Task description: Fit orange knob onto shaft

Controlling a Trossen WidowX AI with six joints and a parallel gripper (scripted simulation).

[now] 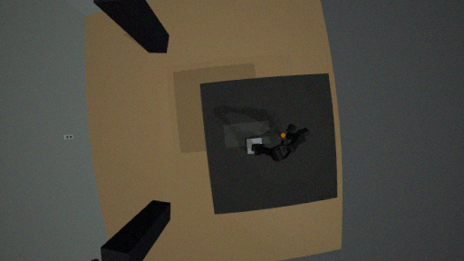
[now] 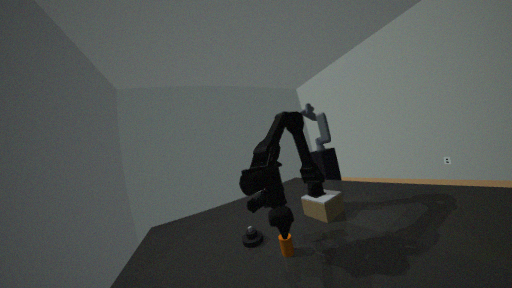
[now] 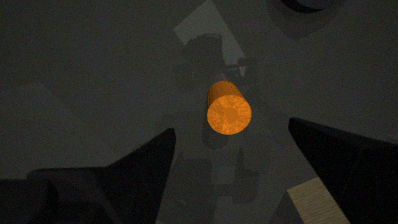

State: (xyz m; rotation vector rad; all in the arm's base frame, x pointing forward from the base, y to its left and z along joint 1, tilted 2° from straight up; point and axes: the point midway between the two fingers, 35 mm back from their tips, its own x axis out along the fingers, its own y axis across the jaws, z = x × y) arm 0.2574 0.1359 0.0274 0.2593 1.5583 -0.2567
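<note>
The orange knob (image 1: 283, 135) (image 2: 286, 247) (image 3: 229, 115) stands upright on the dark table top, its plain round top facing up; its underside and hole are hidden. My gripper (image 2: 284, 236) (image 3: 230, 128) is open and empty, pointing down just above the knob. In the wrist view the knob shows between the two finger lines, slightly beyond the tips. The round dark pedestal (image 2: 253, 240) (image 3: 306, 5) stands a short way left of the knob in the exterior view, with the silver shaft (image 2: 250, 229) upright on it. Only the pedestal's edge shows in the wrist view; the shaft's flat side cannot be made out.
The arm rises from a wooden block (image 1: 250, 149) (image 2: 315, 210) (image 3: 320, 201) with a pale top, behind the knob in the exterior view. The dark table top (image 1: 272, 195) (image 2: 190, 260) carries the arm's shadows and faint pale reflections. Two large black beams (image 1: 145, 29) (image 1: 138, 231) show in the top view.
</note>
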